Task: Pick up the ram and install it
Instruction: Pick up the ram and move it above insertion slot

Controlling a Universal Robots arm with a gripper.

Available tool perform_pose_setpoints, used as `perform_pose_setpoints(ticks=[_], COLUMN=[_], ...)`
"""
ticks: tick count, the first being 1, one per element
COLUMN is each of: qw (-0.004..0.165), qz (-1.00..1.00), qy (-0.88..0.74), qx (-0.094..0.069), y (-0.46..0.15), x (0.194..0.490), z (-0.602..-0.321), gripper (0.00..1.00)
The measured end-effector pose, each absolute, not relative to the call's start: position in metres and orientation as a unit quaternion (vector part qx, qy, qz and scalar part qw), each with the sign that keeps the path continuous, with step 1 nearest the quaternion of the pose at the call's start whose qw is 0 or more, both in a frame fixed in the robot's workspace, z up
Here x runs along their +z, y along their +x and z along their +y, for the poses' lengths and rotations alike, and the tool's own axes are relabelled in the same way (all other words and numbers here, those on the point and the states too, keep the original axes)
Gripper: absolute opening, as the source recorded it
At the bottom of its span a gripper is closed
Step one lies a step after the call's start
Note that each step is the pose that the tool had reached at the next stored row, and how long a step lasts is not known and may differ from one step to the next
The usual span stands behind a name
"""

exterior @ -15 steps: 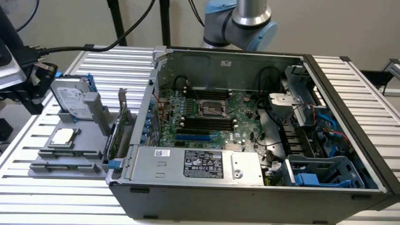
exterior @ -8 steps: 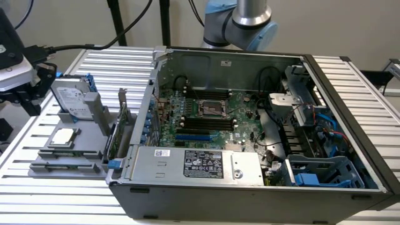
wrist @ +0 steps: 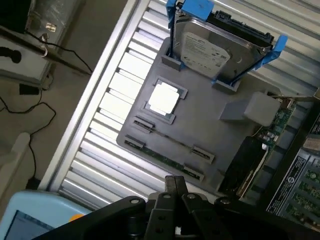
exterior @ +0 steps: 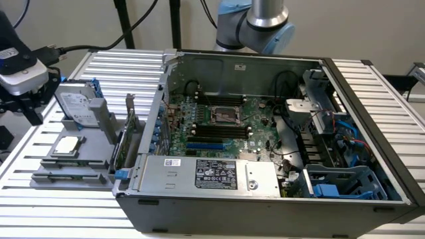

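Barely begun. Hovering by the tray [wrist: 200,120] with gripper [wrist: 175,186] closed and empty. Yet to lift the ram [wrist: 162,156] and seat it

Soft even light, bright glare on the ribbed table [wrist: 120,97], shadowed computer case [exterior: 265,74] interior.

A robotics lab — opened computer case [exterior: 265,214] on slatted aluminium bench [exterior: 66,209]; robot arm [exterior: 265,22] behind.

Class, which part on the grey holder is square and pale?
The processor, lying flat in its frame. The hard drive is a rectangle propped up; the ram is a long, thin green stick.
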State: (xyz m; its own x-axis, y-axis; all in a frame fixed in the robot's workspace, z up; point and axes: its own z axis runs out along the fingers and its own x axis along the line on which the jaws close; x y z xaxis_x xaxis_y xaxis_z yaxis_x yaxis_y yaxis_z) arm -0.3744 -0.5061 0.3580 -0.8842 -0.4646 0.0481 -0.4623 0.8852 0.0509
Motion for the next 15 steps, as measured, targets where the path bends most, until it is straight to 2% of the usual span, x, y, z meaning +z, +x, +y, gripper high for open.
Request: perform_pose_setpoints(ticks=[15], qw=[0.032], qz=[-0.929], qy=[0.368], qx=[-0.015], y=[-0.3744], x=[0.3491], z=[-0.5061], gripper=[0.11])
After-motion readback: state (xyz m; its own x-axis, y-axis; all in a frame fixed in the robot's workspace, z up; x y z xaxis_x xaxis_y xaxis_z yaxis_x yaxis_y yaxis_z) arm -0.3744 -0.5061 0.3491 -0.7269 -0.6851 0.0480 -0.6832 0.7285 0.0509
